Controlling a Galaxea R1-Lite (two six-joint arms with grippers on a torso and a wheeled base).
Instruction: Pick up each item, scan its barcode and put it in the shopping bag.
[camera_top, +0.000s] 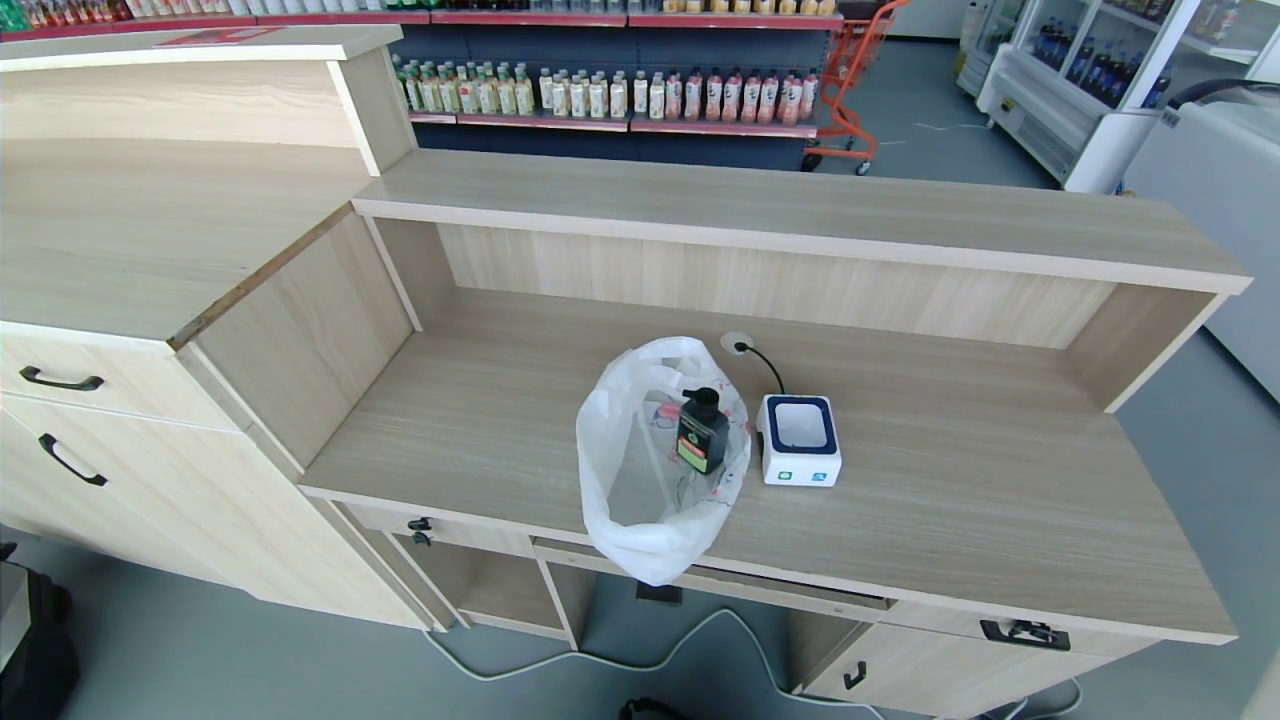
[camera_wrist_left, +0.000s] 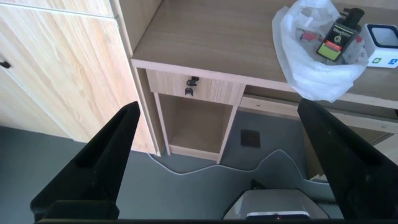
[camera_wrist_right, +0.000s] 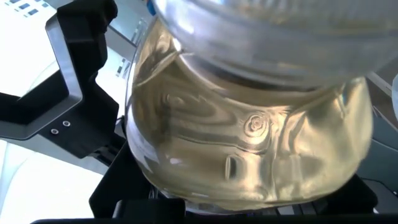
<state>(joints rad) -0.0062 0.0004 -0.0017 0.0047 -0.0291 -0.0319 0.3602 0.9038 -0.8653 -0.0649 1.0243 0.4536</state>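
A clear bottle (camera_wrist_right: 255, 137) of pale yellow liquid (moulded base toward the camera) sat pinched in the right gripper (camera_wrist_right: 186, 162), one black finger (camera_wrist_right: 68, 81) against its side. The left gripper (camera_wrist_left: 219, 106) hung spread wide above the floor. At the head frame's centre, the white shopping bag (camera_top: 640, 555) lay open on the counter (camera_top: 1000, 500). It held a dark pump bottle (camera_top: 702, 432) with a green-and-red label, and the white scanner (camera_top: 798, 440) stood just right of it.
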